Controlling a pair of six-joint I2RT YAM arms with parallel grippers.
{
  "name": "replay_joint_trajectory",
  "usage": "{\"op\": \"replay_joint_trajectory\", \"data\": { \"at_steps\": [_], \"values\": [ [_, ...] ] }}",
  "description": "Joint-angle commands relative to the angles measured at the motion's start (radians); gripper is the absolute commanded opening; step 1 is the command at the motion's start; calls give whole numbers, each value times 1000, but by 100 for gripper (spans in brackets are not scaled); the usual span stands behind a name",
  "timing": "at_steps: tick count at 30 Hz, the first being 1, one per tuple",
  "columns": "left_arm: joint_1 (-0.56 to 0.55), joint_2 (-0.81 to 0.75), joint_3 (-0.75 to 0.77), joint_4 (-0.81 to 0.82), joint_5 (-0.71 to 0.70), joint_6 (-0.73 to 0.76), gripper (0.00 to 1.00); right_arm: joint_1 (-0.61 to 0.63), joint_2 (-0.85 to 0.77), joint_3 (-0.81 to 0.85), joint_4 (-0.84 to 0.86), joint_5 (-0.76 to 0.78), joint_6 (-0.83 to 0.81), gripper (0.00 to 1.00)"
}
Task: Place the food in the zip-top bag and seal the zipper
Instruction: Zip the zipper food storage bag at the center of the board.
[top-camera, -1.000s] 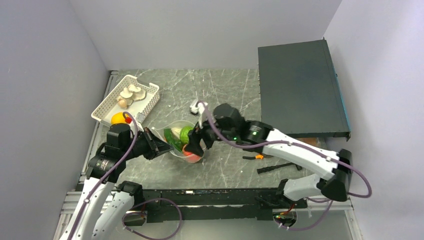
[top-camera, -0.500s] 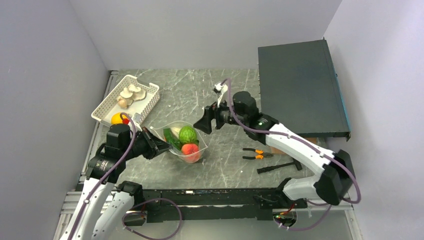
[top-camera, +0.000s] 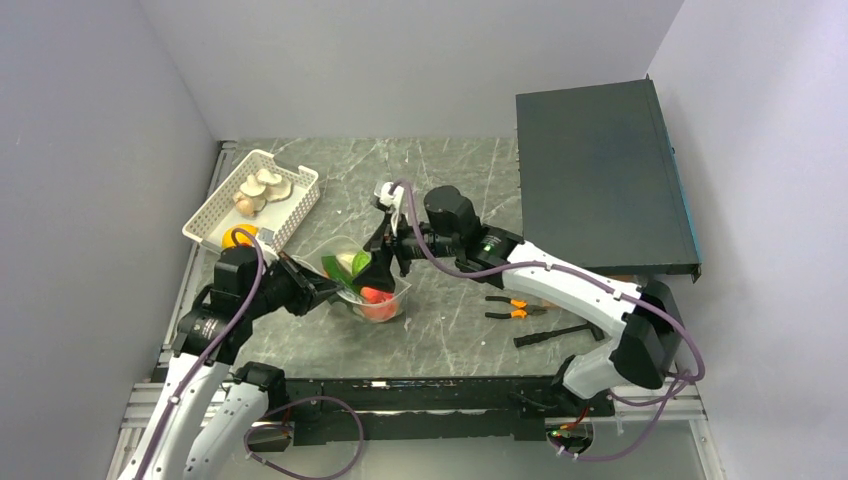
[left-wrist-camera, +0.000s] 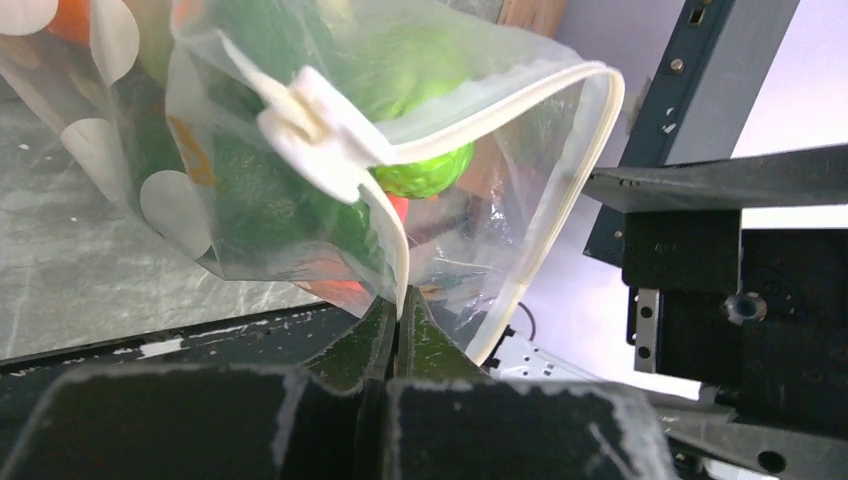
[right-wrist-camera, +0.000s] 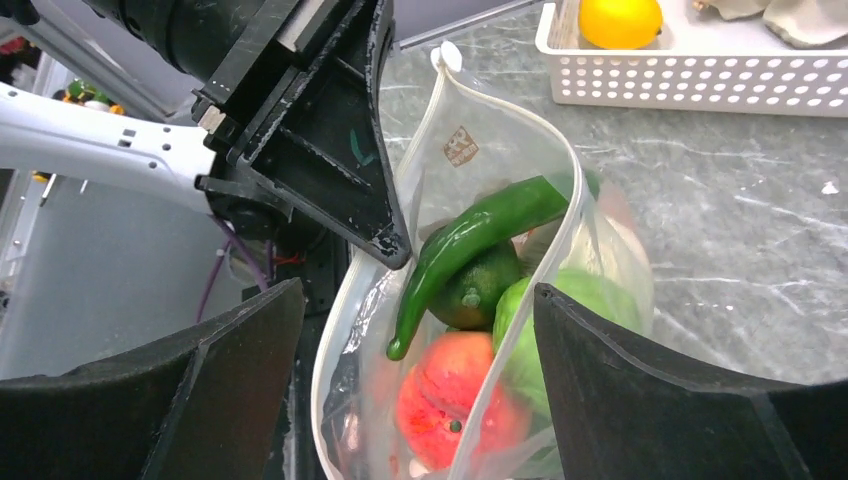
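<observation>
The clear zip-top bag (top-camera: 378, 292) stands open on the table, and its whitish zipper rim (right-wrist-camera: 338, 330) gapes wide. Inside lie a dark green long vegetable (right-wrist-camera: 478, 235), a round green fruit (right-wrist-camera: 478, 292), a red-orange fruit (right-wrist-camera: 452, 398) and pale green lettuce (right-wrist-camera: 575, 320). My left gripper (top-camera: 318, 291) is shut on the bag's rim (left-wrist-camera: 400, 285) beside the white slider tab (left-wrist-camera: 312, 132). My right gripper (top-camera: 381, 263) hovers open and empty right over the bag's mouth, one finger on each side (right-wrist-camera: 418, 300). The yellow-orange citrus (top-camera: 237, 237) and pale mushrooms (top-camera: 261, 190) lie in the white basket.
The white slotted basket (top-camera: 297, 207) stands at the back left, close to the bag. A big dark box (top-camera: 600, 180) fills the back right. Orange-handled pliers (top-camera: 515, 306) and a black tool (top-camera: 556, 333) lie on the table to the right.
My right gripper left the bag and swung up and back to the right, then came back and now sits open over the bag's mouth. The left gripper kept its hold.
</observation>
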Motion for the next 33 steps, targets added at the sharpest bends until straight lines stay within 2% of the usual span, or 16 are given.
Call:
{"op": "replay_joint_trajectory", "data": {
  "at_steps": [1, 6, 8, 12, 15, 18, 24, 26, 27, 28, 29, 33],
  "values": [
    [2, 30, 20, 62, -16, -81, 0, 22, 32, 37, 24, 13, -66, 86],
    [2, 37, 25, 62, -38, -128, 0, 117, 28, 25, 22, 130, -175, 86],
    [2, 38, 31, 39, -52, -163, 0, 138, 29, 20, 28, 176, -171, 86],
    [2, 16, 2, 67, -57, -228, 0, 154, 32, 29, 19, 162, -176, 85],
    [3, -2, -26, 77, -72, -261, 0, 186, 32, 25, -10, 210, -214, 84],
    [3, -14, -29, 70, -79, -275, 0, 227, -6, 5, -24, 381, -259, 84],
    [2, -20, 1, 5, -96, -253, 0, 266, -24, -33, -20, 578, -317, 80],
    [2, -28, 1, -3, -104, -266, 0, 301, -33, -77, 19, 634, -343, 72],
    [2, -35, -1, 7, -114, -269, 0, 317, -33, -88, 26, 665, -343, 62],
    [2, -44, -3, 18, -121, -269, 0, 324, -27, -90, 28, 700, -329, 46],
    [2, -50, -4, 26, -128, -265, 0, 325, -25, -89, 28, 720, -309, 36],
    [2, -63, 21, 7, -187, -231, 0, 325, -32, -112, 55, 697, -266, 21]
  ]
}}
